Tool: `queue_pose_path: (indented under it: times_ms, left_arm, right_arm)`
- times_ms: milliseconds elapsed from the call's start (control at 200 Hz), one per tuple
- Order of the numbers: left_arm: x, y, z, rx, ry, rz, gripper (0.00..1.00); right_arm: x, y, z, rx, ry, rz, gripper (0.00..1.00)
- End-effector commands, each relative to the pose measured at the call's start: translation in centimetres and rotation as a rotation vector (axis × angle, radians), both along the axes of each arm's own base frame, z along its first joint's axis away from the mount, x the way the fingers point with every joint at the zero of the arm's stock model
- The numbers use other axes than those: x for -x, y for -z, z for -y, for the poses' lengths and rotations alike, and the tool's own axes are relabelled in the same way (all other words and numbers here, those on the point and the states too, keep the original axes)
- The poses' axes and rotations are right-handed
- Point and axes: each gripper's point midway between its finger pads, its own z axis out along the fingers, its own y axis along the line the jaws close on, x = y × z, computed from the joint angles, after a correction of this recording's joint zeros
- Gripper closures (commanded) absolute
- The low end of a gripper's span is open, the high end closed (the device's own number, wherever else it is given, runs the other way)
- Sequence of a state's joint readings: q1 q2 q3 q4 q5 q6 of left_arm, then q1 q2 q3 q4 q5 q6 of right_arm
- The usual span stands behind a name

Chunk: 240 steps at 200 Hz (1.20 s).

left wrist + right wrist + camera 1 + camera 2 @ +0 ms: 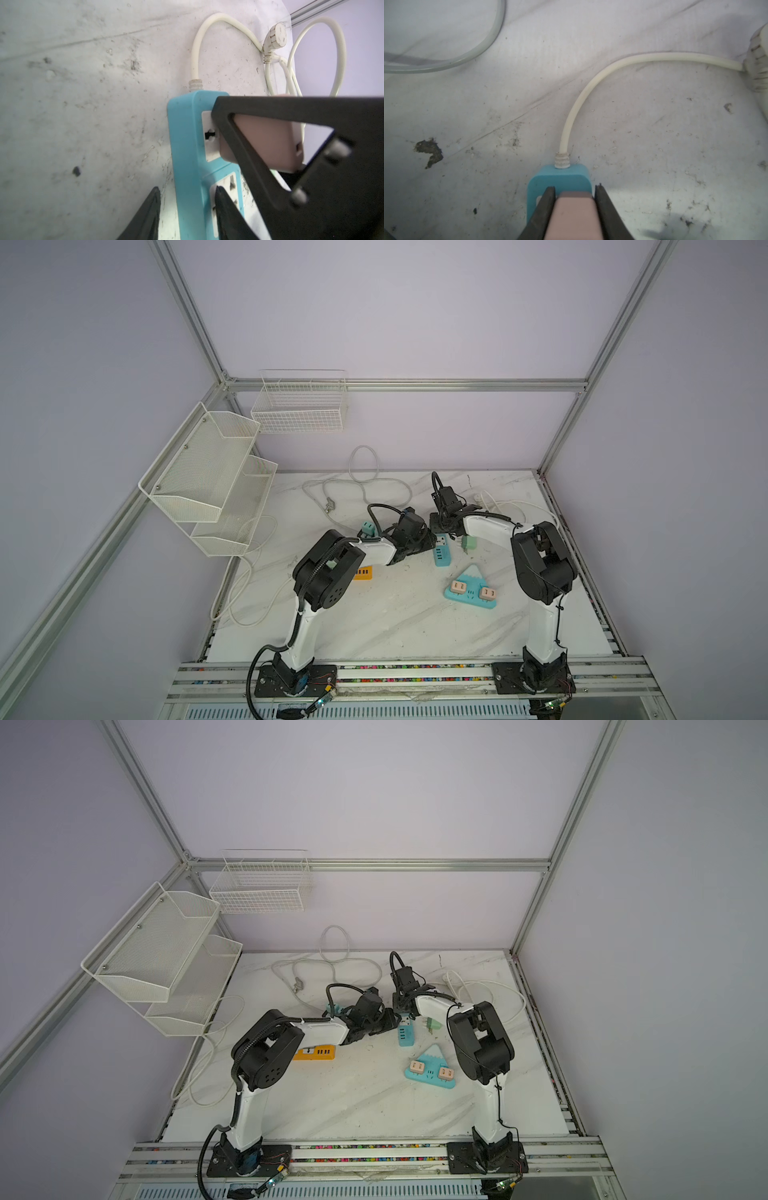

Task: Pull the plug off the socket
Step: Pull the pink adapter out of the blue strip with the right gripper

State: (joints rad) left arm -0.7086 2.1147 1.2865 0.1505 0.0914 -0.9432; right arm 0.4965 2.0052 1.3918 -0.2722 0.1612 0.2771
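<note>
The socket is a blue power strip (442,558) (406,1038) lying mid-table, with a white cord leaving its far end (571,124). A pink plug (575,216) (270,141) stands in its end outlet. My right gripper (575,189) (446,533) is shut on the plug, one finger on each side. My left gripper (187,191) (428,547) stands open low over the strip (187,135). One fingertip (220,193) rests on a white outlet face. The other fingertip (154,193) is beside the strip's wall, with a small gap.
A green adapter (469,543) lies just right of the strip. A teal triangular strip (471,601) carrying two beige plugs sits nearer the front. An orange strip (362,572) lies under the left arm. White cables (361,485) loop at the back. Mesh shelves (208,477) hang left.
</note>
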Motion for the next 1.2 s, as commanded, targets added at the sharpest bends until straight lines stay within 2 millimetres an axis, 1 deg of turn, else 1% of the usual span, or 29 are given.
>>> queue_pose_path:
  times_ms: [0, 100, 160, 275, 345, 420, 515, 600, 630, 700, 825, 890, 970, 1065, 1195]
  left_arm:
    - [1.6, 1.5, -0.9, -0.062, -0.011, -0.054, 0.58]
    - [1.8, 1.5, -0.8, -0.067, -0.012, -0.051, 0.58]
    - [1.9, 1.6, -0.5, -0.069, 0.000, -0.051, 0.58]
    - [2.1, 2.0, -0.7, -0.077, -0.004, -0.058, 0.58]
    - [2.4, 2.1, -0.1, -0.062, 0.018, -0.062, 0.58]
    - [2.9, 2.1, 0.7, -0.049, 0.043, -0.067, 0.58]
    - [2.9, 1.8, 0.3, -0.057, 0.020, -0.058, 0.58]
    - [2.9, 1.6, 0.4, -0.053, 0.019, -0.053, 0.58]
    - [3.0, 1.7, 0.5, -0.048, 0.025, -0.060, 0.58]
    - [3.2, 1.8, 1.0, -0.040, 0.039, -0.067, 0.58]
    - [3.3, 2.3, 0.6, -0.047, 0.030, -0.060, 0.58]
    - [3.3, 2.4, 0.5, -0.049, 0.034, -0.062, 0.58]
    - [3.4, 2.3, 0.7, -0.052, 0.035, -0.055, 0.57]
    - [3.5, 2.2, 0.9, -0.049, 0.036, -0.056, 0.58]
    - [3.6, 2.2, 0.7, -0.062, 0.027, -0.059, 0.58]
  right_arm:
    - [-0.4, -2.6, -0.6, -0.031, 0.007, 0.046, 0.77]
    - [-0.4, -2.5, -1.5, -0.040, -0.009, 0.044, 0.78]
    - [-0.5, -2.5, -1.3, -0.024, -0.001, 0.043, 0.78]
    - [-0.3, -2.7, -0.9, -0.013, 0.005, 0.043, 0.78]
    - [-0.3, -3.1, -0.8, -0.012, -0.007, 0.055, 0.79]
    - [-0.3, -3.0, -0.9, -0.020, -0.009, 0.049, 0.79]
    - [-0.5, -3.0, -0.9, -0.026, 0.003, 0.042, 0.79]
    - [-0.5, -3.0, -2.0, -0.062, -0.025, 0.041, 0.80]
    - [-0.6, -3.1, -2.0, -0.064, -0.024, 0.040, 0.80]
    - [-0.5, -3.1, -1.9, -0.068, -0.008, 0.032, 0.80]
    - [-0.5, -3.8, -0.9, -0.028, 0.005, 0.057, 0.80]
    - [-0.4, -4.0, -0.9, -0.033, 0.005, 0.059, 0.80]
    - [-0.3, -3.8, -1.8, -0.073, -0.022, 0.046, 0.81]
    - [-0.5, -4.0, -2.3, -0.090, -0.029, 0.050, 0.82]
    - [-0.6, -3.8, -2.2, -0.095, -0.016, 0.039, 0.82]
